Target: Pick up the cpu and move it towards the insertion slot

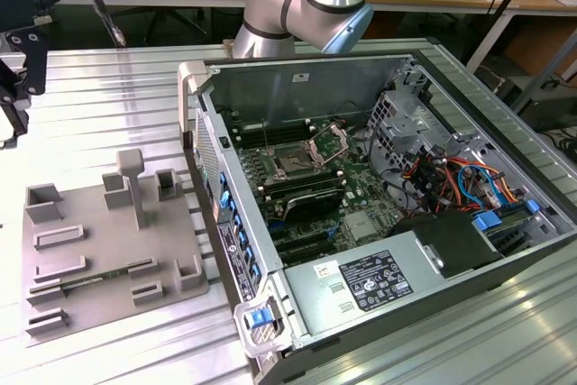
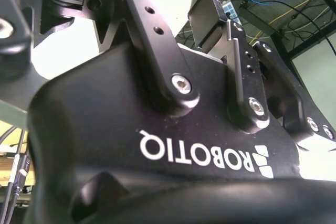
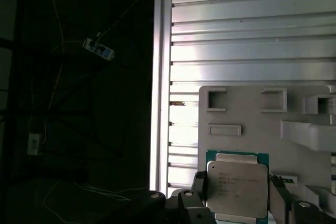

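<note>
In the first wrist view the cpu, a flat silvery square on a green rim, sits between my gripper's two black fingers, one against each side of it. The gripper is shut on the cpu and holds it above the grey fixture plate, close to the table's edge. In the exterior view the gripper hangs at the far left, above the table and to the left of the fixture plate. The insertion slot, with its metal retention plate hinged up, lies inside the open computer case.
The open case takes up the exterior view's right half, with a tall side wall facing the fixture plate. Upright grey blocks rise from the plate. Cables fill the case's right end, and a flat metal cover with a label lies at its near side.
</note>
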